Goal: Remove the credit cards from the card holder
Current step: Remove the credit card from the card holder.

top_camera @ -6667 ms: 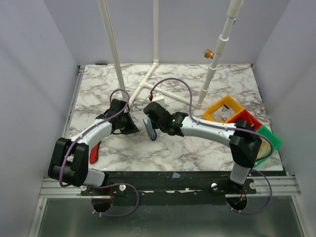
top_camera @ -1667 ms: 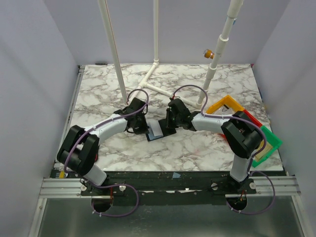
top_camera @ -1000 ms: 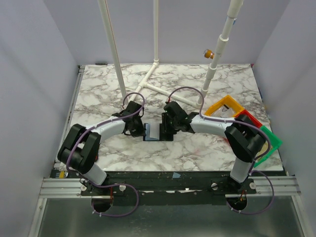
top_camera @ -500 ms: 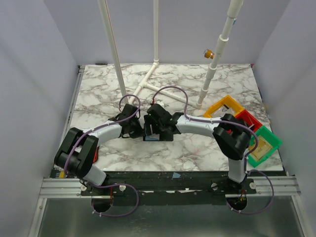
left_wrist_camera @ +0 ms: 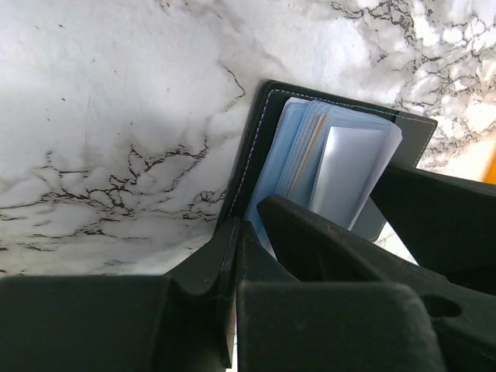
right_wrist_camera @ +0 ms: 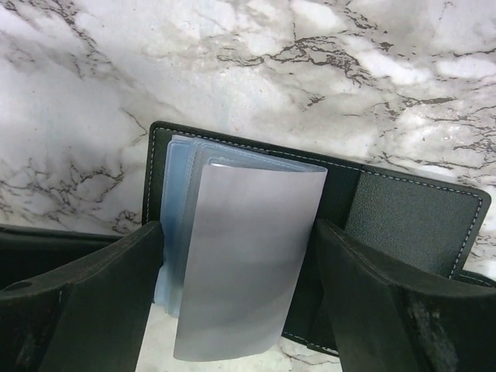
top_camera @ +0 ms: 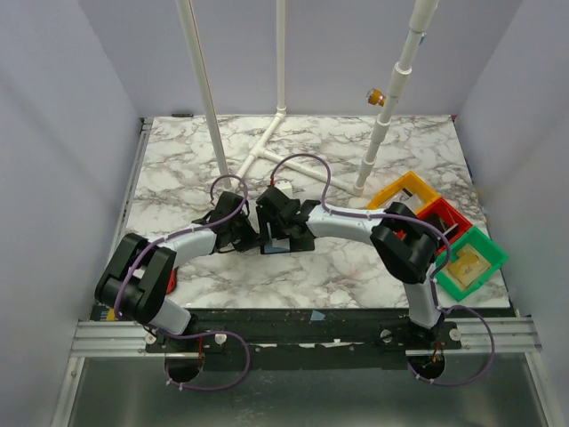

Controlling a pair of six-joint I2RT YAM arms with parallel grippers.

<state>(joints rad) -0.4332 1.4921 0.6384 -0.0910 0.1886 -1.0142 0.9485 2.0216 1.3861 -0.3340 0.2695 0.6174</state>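
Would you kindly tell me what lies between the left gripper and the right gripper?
The open card holder, its pale plastic sleeves fanned upward, lies between them on the marble table; the top view shows it.

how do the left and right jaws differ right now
The left gripper has jaws shut on the black edge of the card holder; the right gripper has jaws open. The left holds the holder; the right only straddles the raised pale plastic sleeves. Both sit at the open holder.

The black card holder [right_wrist_camera: 411, 221], edged with pale stitching, is lying open and flat on the marble counter [right_wrist_camera: 325, 70]. Pale blue-grey plastic sleeves [right_wrist_camera: 248, 256] are fanning up from its middle, the front one tilting forward.
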